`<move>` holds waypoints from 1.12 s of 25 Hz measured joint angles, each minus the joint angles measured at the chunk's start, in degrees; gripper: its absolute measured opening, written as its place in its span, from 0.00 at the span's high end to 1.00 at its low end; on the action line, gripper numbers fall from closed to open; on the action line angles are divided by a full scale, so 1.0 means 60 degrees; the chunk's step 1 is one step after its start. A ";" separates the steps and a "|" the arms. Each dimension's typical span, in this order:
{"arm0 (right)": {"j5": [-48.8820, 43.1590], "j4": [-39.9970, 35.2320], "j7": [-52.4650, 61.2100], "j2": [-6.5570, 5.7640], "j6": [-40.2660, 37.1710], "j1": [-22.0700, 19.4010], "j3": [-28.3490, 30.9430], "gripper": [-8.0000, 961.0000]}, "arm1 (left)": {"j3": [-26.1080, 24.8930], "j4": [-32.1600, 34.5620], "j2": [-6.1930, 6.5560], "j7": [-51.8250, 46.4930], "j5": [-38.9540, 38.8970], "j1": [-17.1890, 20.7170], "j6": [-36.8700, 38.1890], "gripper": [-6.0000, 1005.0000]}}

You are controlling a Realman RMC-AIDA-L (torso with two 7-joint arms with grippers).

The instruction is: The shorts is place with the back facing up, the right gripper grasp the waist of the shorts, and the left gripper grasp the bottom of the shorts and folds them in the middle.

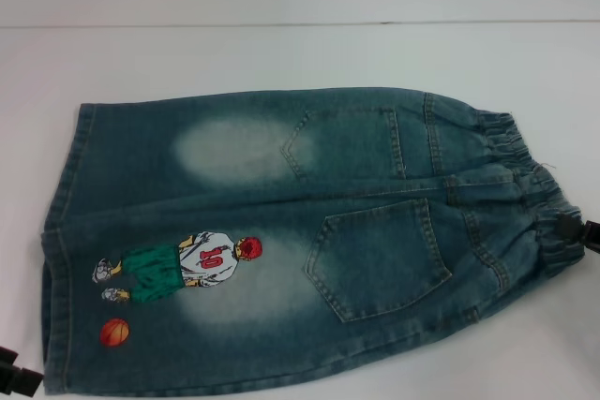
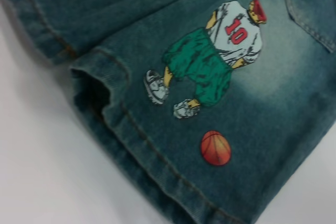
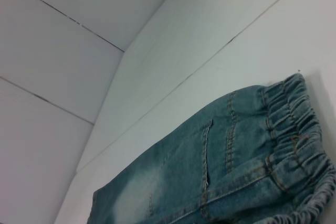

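**Inspector A:** Position of the garment?

**Inspector B:** The shorts (image 1: 281, 231) lie flat on the white table (image 1: 281, 53), back side up, both back pockets showing. The waist of the shorts (image 1: 525, 194), a gathered elastic band, points to the robot's right; the bottom of the shorts (image 1: 58, 259), the flat stitched leg hems, points to its left. The two legs lie side by side, the nearer one carrying the cartoon basketball player print (image 1: 183, 264) with the orange ball (image 1: 113, 332) just beside it.

**Inspector A:** The right gripper?

**Inspector B:** The right gripper (image 1: 574, 229) shows as a black block at the right edge of the head view, at the near end of the waistband and touching or overlapping its ruffled edge. Whether its fingers are closed on the band or released cannot be told. The right wrist view shows the band close up from low down, no fingers in it.

**Inspector A:** The left gripper?

**Inspector B:** The left gripper (image 1: 17, 374) is only partly visible at the lower left corner of the head view, just beside the near leg hem, apart from the fabric as far as can be seen. Its fingers are open. The left wrist view shows the hem opening, the print and the ball, with no fingers in it.
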 joint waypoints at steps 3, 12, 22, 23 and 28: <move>-0.0004 0.0002 0.0013 0.0012 0.0000 0.0001 0.0001 0.94 | 0.0063 -0.0147 0.0020 -0.0067 0.0000 -0.0080 0.0022 0.28; -0.0001 0.0002 0.0024 0.0017 0.0010 0.0015 0.0002 0.94 | 0.0576 -0.0633 0.0009 -0.0362 -0.0001 -0.0277 -0.0121 0.28; 0.0009 0.0002 0.0029 0.0042 0.0005 0.0029 0.0001 0.94 | 0.0867 -0.1110 0.0049 -0.0487 -0.0001 -0.0475 -0.0499 0.28; 0.0009 0.0002 0.0030 0.0042 0.0005 0.0029 0.0001 0.94 | 0.0868 -0.1127 0.0056 -0.0488 -0.0001 -0.0482 -0.0502 0.28; 0.0016 0.0002 0.0030 0.0061 0.0005 0.0030 0.0001 0.94 | 0.0909 -0.1137 0.0108 -0.0552 -0.0001 -0.0491 -0.0551 0.28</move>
